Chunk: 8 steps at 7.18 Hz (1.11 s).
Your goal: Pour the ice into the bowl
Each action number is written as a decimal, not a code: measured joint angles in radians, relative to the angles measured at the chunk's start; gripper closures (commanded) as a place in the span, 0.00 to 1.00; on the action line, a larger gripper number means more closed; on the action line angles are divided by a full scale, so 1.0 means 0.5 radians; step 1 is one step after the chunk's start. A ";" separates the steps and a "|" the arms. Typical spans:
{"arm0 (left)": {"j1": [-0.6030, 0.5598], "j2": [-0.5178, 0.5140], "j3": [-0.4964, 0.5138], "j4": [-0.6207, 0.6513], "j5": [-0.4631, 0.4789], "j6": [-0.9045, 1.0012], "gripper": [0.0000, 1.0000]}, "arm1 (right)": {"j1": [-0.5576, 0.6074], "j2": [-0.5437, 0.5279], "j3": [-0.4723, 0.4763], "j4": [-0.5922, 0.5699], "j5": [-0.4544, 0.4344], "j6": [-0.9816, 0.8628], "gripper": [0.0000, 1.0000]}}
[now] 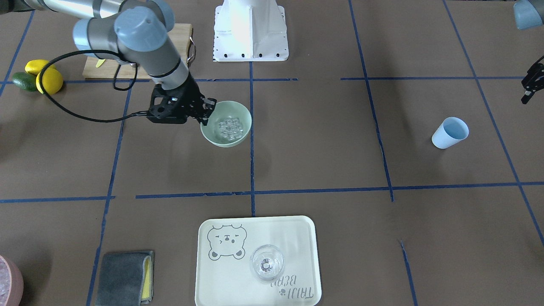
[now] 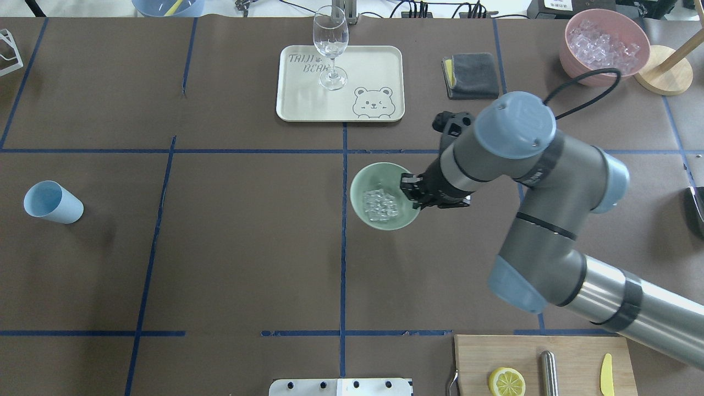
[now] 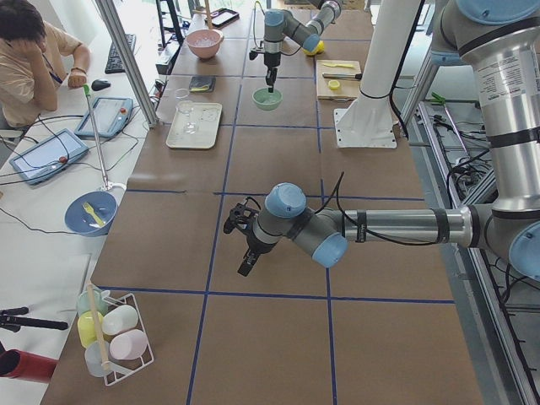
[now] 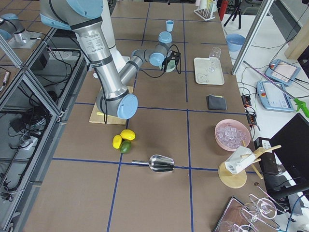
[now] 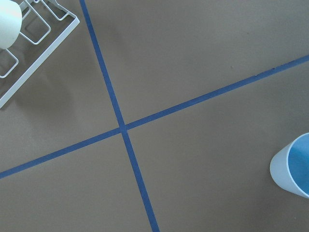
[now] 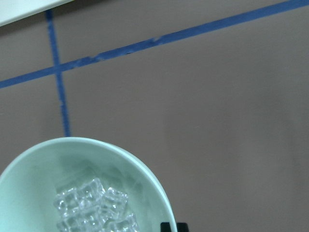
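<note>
The pale mint-green bowl (image 1: 236,113) is held in the air near the table's middle with a heap of clear ice (image 1: 229,128) in it. It also shows in the overhead view (image 2: 374,176) with the ice (image 2: 380,204), and in the right wrist view (image 6: 38,169) with the ice (image 6: 91,208). My right gripper (image 1: 206,112) is shut on the bowl's rim (image 2: 411,193), one finger inside and one outside. My left gripper (image 1: 529,91) hangs empty above the table, far from the bowl; I cannot tell whether it is open. A light blue cup (image 1: 450,132) stands upright near it.
A cream tray (image 1: 297,229) holds a clear stemmed glass (image 1: 266,263). A pink bowl (image 2: 572,55) of ice and a grey cloth (image 2: 473,74) sit at the far right. A cutting board (image 2: 572,352) with a lemon half lies near my base. Lemons (image 1: 49,80) lie beside it.
</note>
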 measured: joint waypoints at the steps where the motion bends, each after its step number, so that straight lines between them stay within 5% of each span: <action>1: -0.001 0.004 -0.003 -0.001 -0.001 0.001 0.00 | 0.086 -0.224 0.064 0.084 0.052 -0.149 1.00; 4: -0.002 0.009 -0.010 -0.007 -0.003 -0.001 0.00 | 0.327 -0.853 0.046 0.615 0.194 -0.489 1.00; 8: -0.005 0.011 -0.025 -0.009 -0.003 -0.002 0.00 | 0.577 -1.079 -0.260 1.100 0.504 -0.667 1.00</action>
